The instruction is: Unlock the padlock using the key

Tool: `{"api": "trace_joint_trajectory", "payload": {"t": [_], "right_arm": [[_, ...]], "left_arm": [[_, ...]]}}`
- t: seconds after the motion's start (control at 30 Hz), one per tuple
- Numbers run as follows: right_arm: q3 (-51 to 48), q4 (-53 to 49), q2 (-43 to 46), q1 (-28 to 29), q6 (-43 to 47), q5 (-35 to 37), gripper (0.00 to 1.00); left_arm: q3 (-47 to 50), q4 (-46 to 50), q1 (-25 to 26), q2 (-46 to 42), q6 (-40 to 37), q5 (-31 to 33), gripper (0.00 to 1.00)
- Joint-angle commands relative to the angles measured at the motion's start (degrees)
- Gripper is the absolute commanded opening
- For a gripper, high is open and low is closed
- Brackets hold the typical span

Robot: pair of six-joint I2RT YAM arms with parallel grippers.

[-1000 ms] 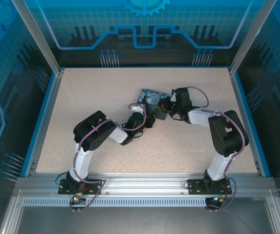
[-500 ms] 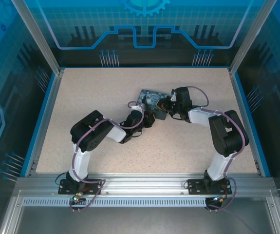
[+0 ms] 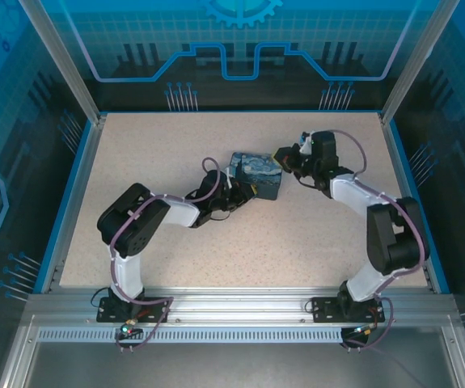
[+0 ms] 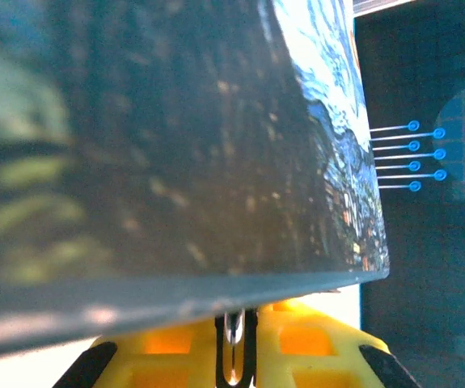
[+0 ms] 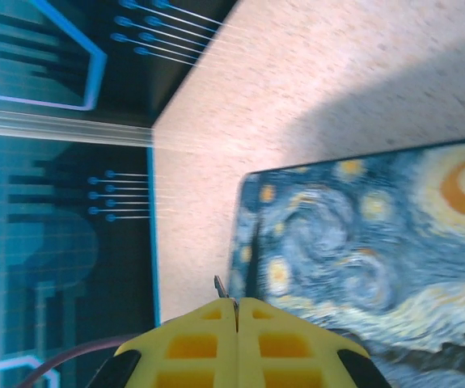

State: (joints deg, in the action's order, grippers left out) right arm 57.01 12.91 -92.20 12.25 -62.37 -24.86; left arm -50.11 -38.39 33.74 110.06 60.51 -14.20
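Looking down from above, we see the left arm folded low, elbow out left, its left gripper meeting the near-left edge of the painted box on the table. The right arm stands taller, reaching up-left, and the right gripper sits just beside the box's far-right corner. At the left wrist, yellow fingers pinch a thin silvery sliver under the box wall; we cannot tell whether it is the padlock. At the right wrist, fingers press together above the lid, and from them pokes the dark tip of the key.
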Motion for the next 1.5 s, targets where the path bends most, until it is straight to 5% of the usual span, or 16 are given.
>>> {"api": "trace_joint_trajectory", "payload": {"t": [0.0, 0.3, 0.63, 1.0, 1.47], "right_arm": [[-0.7, -0.8, 6.3, -0.7, -0.9, -3.1, 0.0], [-15.3, 0.2, 22.6, -0.8, -1.8, -6.5, 0.0], [-27.4, -0.8, 35.3, -2.2, -7.3, -6.3, 0.0], [-33.9, 11.3, 32.8, -0.2, -20.4, -4.5, 0.0], [-32.4, 21.6, 27.9, 1.3, -26.7, -2.2, 0.0]], "left_arm": [[-3.9, 1.5, -0.1, -3.9, 4.8, -3.8, 0.0], [-11.0, 13.4, -0.1, -7.6, 8.9, -1.7, 0.0], [-12.1, 14.3, 0.0, -10.9, 12.4, -0.9, 0.0], [-8.0, -2.7, 0.0, -8.0, 20.2, -4.0, 0.0], [-6.7, -7.4, 0.5, -8.8, 22.9, -2.6, 0.0]]}}
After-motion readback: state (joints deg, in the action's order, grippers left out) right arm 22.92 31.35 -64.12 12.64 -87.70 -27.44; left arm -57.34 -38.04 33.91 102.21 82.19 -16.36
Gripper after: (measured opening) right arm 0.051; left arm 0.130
